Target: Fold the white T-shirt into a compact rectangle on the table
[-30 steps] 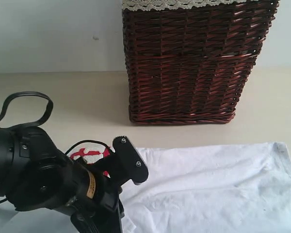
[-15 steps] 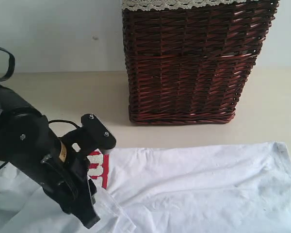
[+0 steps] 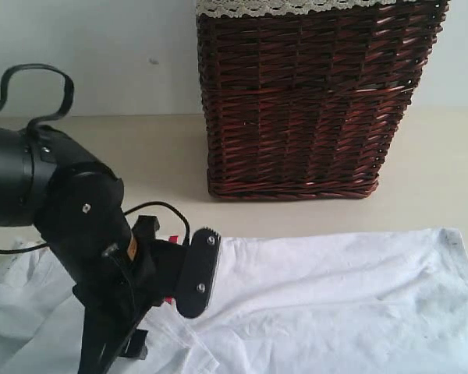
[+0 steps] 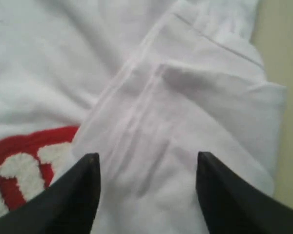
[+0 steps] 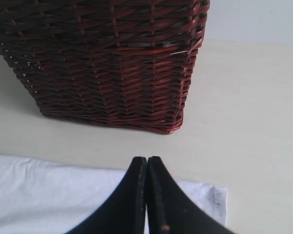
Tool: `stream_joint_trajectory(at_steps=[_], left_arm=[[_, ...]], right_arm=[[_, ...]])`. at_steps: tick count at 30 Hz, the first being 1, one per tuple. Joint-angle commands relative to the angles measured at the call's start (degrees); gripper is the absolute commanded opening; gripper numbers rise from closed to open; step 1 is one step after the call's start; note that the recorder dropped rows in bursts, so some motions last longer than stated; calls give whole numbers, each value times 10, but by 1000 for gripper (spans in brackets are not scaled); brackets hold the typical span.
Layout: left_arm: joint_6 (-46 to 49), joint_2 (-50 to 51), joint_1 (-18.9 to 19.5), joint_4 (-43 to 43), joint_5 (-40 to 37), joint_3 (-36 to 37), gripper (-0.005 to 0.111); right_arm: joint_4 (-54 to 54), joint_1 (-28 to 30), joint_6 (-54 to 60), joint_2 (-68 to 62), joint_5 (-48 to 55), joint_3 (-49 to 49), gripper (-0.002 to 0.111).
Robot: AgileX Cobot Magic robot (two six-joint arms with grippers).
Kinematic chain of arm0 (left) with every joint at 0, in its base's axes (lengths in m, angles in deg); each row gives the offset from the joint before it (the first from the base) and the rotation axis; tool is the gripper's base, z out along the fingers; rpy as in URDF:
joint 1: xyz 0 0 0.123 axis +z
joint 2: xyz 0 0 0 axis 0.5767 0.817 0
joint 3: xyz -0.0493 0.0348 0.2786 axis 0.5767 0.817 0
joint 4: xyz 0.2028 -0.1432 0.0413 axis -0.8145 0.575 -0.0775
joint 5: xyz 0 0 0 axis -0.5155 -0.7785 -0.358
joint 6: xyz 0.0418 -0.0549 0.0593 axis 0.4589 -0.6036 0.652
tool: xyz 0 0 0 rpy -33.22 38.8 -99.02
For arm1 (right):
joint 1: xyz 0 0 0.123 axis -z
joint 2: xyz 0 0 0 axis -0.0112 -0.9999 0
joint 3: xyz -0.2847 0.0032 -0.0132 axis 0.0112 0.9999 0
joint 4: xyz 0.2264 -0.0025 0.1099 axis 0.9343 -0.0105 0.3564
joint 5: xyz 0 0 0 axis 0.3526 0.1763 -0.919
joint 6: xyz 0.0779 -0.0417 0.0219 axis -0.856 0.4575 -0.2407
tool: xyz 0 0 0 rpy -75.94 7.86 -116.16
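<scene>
The white T-shirt (image 3: 335, 296) lies spread along the near part of the table (image 3: 140, 156). My left arm (image 3: 86, 234) hangs over its left end and hides most of the red lettering. In the left wrist view my left gripper (image 4: 147, 156) is open just above a folded-over sleeve of the T-shirt (image 4: 151, 112), with nothing pinched; the red-outlined lettering (image 4: 24, 161) shows beside one finger. My right gripper (image 5: 147, 160) is shut and empty, poised over a corner of the T-shirt (image 5: 49, 195) high above the table (image 5: 244, 122). It is outside the exterior view.
A tall dark red wicker basket (image 3: 304, 101) with white lace trim (image 3: 281, 8) stands at the back of the table against the pale wall; it also fills the right wrist view as the basket (image 5: 102, 63). A black cable (image 3: 31, 86) loops above my left arm.
My left gripper has gone from shut to open, letting go of the shirt's fabric. The left arm swung and turned over the shirt's left end. The right gripper stays shut.
</scene>
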Motion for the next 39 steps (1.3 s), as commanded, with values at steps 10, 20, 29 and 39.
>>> stream_joint_trajectory(at_steps=[10, 20, 29, 39], left_arm=[[110, 38, -5, -5, 70, 7, 57], [111, 60, -5, -5, 41, 7, 37], [95, 28, -5, -5, 21, 7, 0], [47, -20, -5, -5, 15, 7, 9]], right_arm=[[5, -1, 8, -1, -4, 2, 0], [5, -1, 8, -1, -1, 2, 0], [5, -1, 9, -1, -1, 2, 0], [5, -1, 8, -1, 6, 2, 0]])
